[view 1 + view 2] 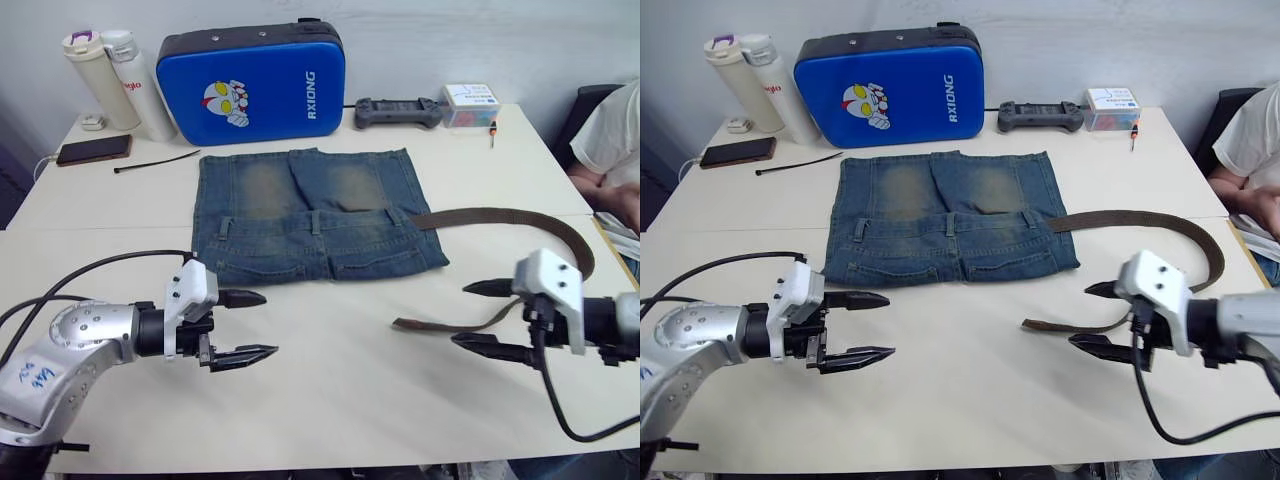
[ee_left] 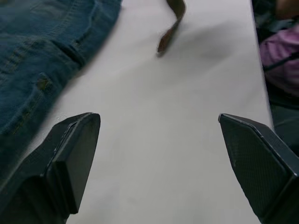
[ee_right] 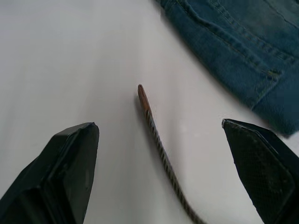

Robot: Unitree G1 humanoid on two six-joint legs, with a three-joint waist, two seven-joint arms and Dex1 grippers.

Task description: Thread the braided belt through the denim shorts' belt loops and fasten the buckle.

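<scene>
The denim shorts point(image 1: 315, 215) lie flat mid-table, waistband toward me, with belt loops point(image 1: 315, 222) along it. The braided belt point(image 1: 520, 217) leaves the waistband's right end, curves round to the right and comes back, its tan tip point(image 1: 402, 324) resting on the table. The buckle is hidden. My right gripper point(image 1: 462, 314) is open just right of that tip, with the strap point(image 3: 156, 135) running between its fingers and touching neither. My left gripper point(image 1: 268, 323) is open over bare table in front of the shorts' left corner point(image 2: 37, 46).
Along the far edge stand a blue case point(image 1: 255, 80) and two bottles point(image 1: 120, 80). There too lie a phone point(image 1: 93, 150), a black cable tie point(image 1: 155, 162), a controller point(image 1: 398, 112) and a small box point(image 1: 470, 103). A person point(image 1: 612, 140) sits at the right edge.
</scene>
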